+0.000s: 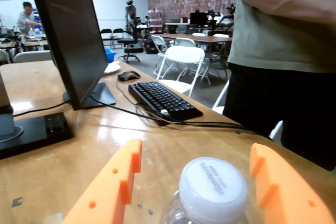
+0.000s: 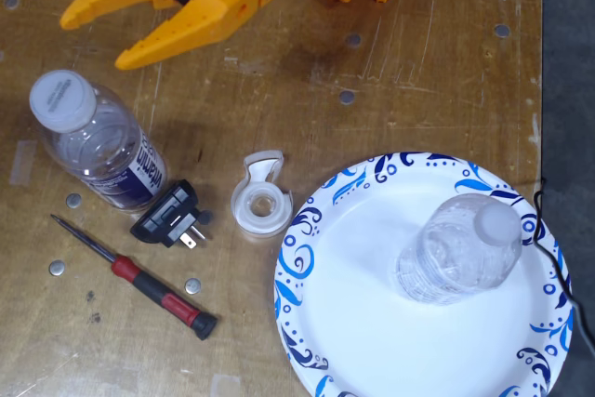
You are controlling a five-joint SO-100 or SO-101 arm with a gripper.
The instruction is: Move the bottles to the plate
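Note:
The wider bottle [image 2: 98, 146] with white cap and dark blue label stands upright on the wooden table at the left of the fixed view. My orange gripper [image 2: 93, 42] is open and empty just above it in that view, fingertips pointing at the cap, not touching. In the wrist view the white cap [image 1: 212, 187] sits low between the two spread fingers of the gripper [image 1: 197, 150]. The ribbed bottle [image 2: 456, 248] stands upright on the white plate with blue swirls [image 2: 335, 323] at the lower right.
A clear tape dispenser [image 2: 260, 197], a black plug adapter [image 2: 172, 220] and a red-handled screwdriver [image 2: 139, 276] lie between the wider bottle and the plate. The wrist view shows a monitor [image 1: 68, 35], a keyboard [image 1: 163, 100] and a standing person [image 1: 283, 51] beyond the table.

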